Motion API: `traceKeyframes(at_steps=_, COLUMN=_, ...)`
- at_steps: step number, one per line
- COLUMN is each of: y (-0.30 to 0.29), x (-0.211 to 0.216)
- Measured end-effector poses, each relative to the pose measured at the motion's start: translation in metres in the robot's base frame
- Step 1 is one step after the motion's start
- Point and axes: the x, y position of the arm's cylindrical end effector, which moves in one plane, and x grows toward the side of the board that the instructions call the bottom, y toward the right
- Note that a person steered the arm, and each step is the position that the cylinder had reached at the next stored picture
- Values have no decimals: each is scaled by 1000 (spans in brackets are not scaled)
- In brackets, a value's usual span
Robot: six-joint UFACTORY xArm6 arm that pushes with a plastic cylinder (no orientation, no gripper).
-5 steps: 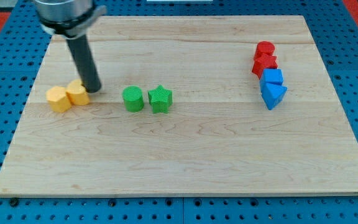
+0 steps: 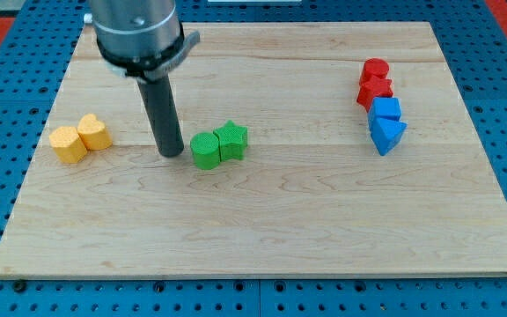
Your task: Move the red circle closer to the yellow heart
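The red circle (image 2: 375, 70) sits near the view's upper right, touching a second red block (image 2: 375, 91) just below it. Two yellow blocks lie at the view's left, touching: one (image 2: 94, 132) to the right and one (image 2: 67, 144) to the left; the right one is the heart. My tip (image 2: 172, 152) rests on the board between the yellow pair and the green blocks, just left of the green circle (image 2: 206, 151). The tip is far from the red circle.
A green star (image 2: 232, 141) touches the green circle's right side. Two blue blocks (image 2: 384, 110) (image 2: 387, 134) continue the column below the red blocks. The wooden board (image 2: 262, 229) lies on a blue pegboard.
My tip moved right, from beside the yellow blocks to beside the green circle. The yellow pair shifted left. The green circle moved right against the star, which turned slightly.
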Motion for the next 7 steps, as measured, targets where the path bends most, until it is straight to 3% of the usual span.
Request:
traceKeyframes(at_steps=1, y=49, x=29)
traceKeyframes(at_steps=2, y=162, x=32)
traceKeyframes(at_steps=4, y=331, x=14)
traceKeyframes(at_steps=6, y=316, x=-61)
traceKeyframes(at_steps=7, y=320, x=-78)
